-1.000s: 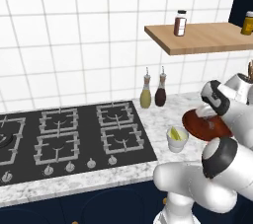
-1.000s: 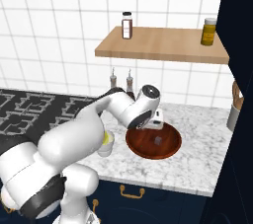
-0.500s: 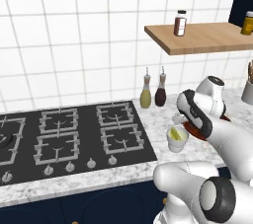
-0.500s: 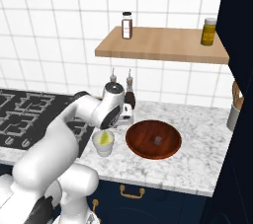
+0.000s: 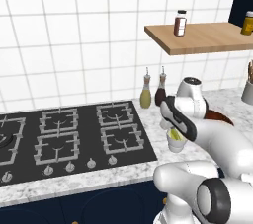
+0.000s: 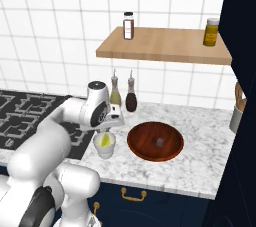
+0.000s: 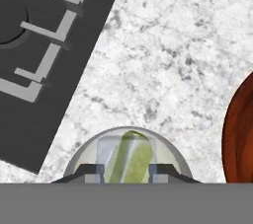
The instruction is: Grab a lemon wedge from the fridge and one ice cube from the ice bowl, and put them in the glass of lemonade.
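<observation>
the glass of lemonade is stood on the marble counter, between the hob and the ice bowl, and a yellow-green lemon wedge is seen lying inside it. in the hand view a clear ice cube is seen between the two dark fingertips, directly over the glass at 6 o'clock; whether it is pinched or already let go cannot be told, though the jaws are set narrow, about the cube's width. the gripper is hung just above the glass rim, pointing down, presumably so that the cube falls straight into the drink and not onto the counter. the ice bowl is placed just beside the glass, at 3 o'clock of it in the right base view, and one pale cube is left near its middle. two slim bottles are stood against the tiled wall at 12 o'clock of the glass, well clear of the hand. a wooden shelf with two jars is fixed higher up. with the wedge in, the cube's release is judged the last step.
</observation>
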{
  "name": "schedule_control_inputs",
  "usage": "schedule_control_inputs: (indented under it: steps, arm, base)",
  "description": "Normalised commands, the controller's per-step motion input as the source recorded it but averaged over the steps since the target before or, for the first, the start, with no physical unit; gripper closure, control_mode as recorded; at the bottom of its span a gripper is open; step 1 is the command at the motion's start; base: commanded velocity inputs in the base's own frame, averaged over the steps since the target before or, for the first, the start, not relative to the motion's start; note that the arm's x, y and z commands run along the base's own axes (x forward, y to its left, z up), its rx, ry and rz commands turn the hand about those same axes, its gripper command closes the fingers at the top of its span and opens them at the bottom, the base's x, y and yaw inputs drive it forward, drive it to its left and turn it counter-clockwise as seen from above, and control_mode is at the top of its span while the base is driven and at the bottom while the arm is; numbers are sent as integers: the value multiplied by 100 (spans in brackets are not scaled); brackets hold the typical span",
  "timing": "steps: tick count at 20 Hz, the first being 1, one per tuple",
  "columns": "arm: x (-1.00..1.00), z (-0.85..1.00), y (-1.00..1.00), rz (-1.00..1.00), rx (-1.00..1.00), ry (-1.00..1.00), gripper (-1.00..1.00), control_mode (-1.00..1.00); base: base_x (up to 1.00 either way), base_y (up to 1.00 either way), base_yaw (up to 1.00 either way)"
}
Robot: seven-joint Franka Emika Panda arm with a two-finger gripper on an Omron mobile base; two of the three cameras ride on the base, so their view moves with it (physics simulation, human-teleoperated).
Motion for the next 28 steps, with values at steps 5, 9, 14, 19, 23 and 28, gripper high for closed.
schedule_control_inputs:
  steps: [5,9,14,19,23,28]
  arm:
    - [-6,0,-15,0,0,6,100,-100]
    - [-24,-8,-32,-1,1,0,100,-100]
    - [-25,-1,5,0,0,0,100,-100]
    - [0,-16,11,0,0,0,100,-100]
    - [-4,-2,-10,0,0,0,100,-100]
    - [0,0,-1,0,0,0,100,-100]
  base:
    - [0,0,0]
    - [0,0,0]
    - [0,0,0]
    - [0,0,0]
    - [0,0,0]
    - [0,0,0]
